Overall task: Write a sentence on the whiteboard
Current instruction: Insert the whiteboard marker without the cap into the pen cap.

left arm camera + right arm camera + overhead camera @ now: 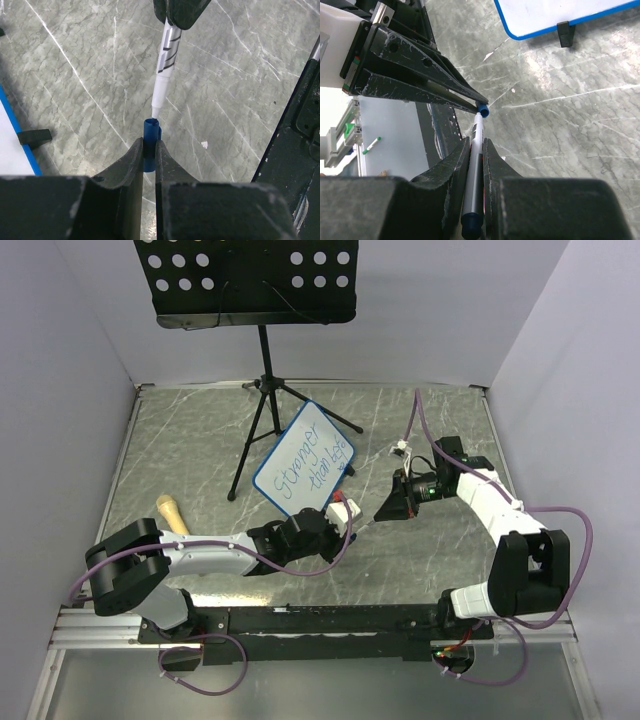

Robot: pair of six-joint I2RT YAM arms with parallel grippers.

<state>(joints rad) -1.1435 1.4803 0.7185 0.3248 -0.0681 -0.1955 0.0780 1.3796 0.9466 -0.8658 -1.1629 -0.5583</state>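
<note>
The whiteboard (306, 458) with a blue frame stands tilted on the table, bearing the blue handwritten sentence (312, 466) in two slanted lines. Its edge shows in the left wrist view (20, 135) and the right wrist view (560, 15). My left gripper (352, 521) is shut on the blue marker cap (150, 137). My right gripper (385, 512) is shut on the white marker (476, 165), also seen in the left wrist view (164, 70). The marker's tip sits at the cap's mouth (483, 109), the two grippers facing each other just right of the board.
A black perforated music stand (250, 280) on a tripod (262, 410) stands behind the board. A wooden-handled object (172, 514) lies at the left by the left arm. A black rail (320, 622) runs along the near edge. Walls enclose the table.
</note>
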